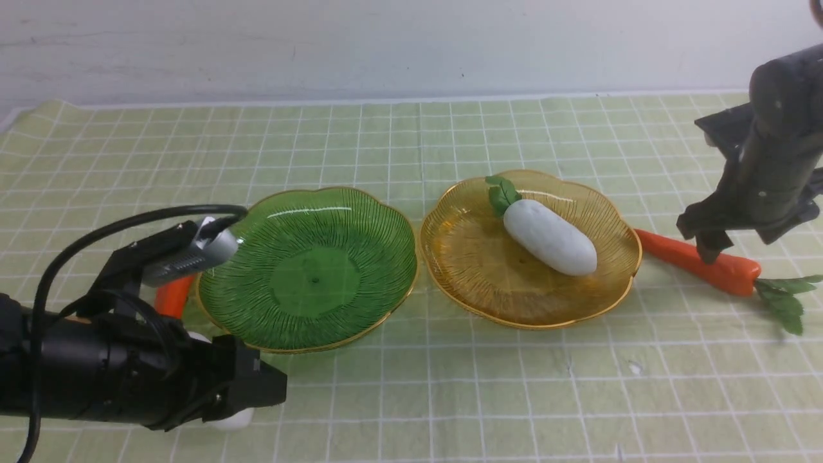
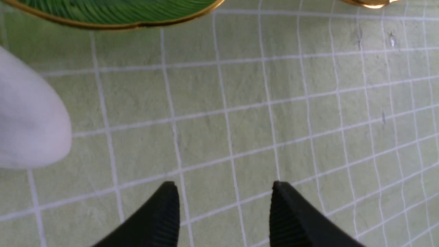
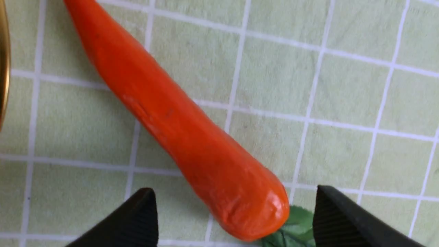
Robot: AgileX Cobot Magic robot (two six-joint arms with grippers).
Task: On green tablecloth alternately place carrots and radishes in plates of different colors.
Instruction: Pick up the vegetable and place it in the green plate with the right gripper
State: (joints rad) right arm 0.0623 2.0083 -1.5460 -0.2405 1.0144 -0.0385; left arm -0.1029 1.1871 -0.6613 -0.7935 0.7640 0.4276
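Hovering low over the right carrot (image 1: pixel 694 260), the right gripper (image 3: pixel 235 190) is spread wide on both sides of the thick end without touching it. This carrot lies on the cloth (image 1: pixel 450 399) just beside the amber plate (image 1: pixel 476 270), where one radish (image 1: pixel 550 238) rests. The left gripper (image 2: pixel 223 192) is spread too, above bare cloth with the second radish (image 2: pixel 31 120) near it, and the other carrot (image 1: pixel 172 296) lies at the green plate (image 1: pixel 308 270) — at its left rim, partly hidden by the arm (image 1: pixel 96 373).
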